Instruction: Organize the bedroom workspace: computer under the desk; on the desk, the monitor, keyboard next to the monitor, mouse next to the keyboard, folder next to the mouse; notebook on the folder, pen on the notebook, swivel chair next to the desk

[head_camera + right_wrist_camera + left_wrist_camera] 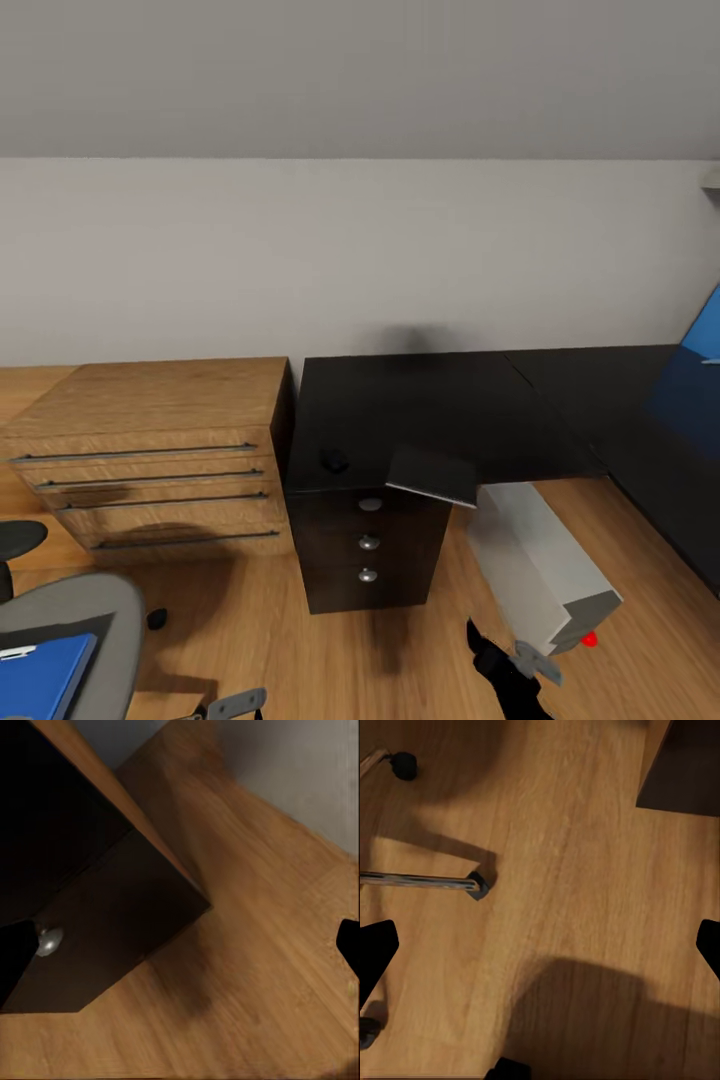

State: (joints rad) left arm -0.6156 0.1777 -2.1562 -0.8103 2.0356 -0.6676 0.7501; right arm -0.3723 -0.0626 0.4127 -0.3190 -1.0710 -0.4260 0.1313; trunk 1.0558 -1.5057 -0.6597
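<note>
The desk (430, 410) stretches ahead of me, its glossy black top running off to the right, where a blue panel (700, 350) stands at the frame's edge. Its dark drawers (368, 545) with round silver knobs face me. A light-wood dresser (150, 455) with long bar handles stands against the desk's left side. The computer (545, 565) is tilted on the wood floor (400, 650) under the desk's edge, directly ahead of my right arm. The swivel chair (75, 620) sits low to my left, the blue folder (40, 675) lying on its seat. The dark notebook (435, 475) lies on the desk's front edge, partly overhanging. The small mouse (333, 460) rests just left of it. My left gripper (540, 952) hangs spread wide over the floor near the chair's castors; my right gripper (187, 945) is likewise spread, grasping nothing, beside the drawer block.
</note>
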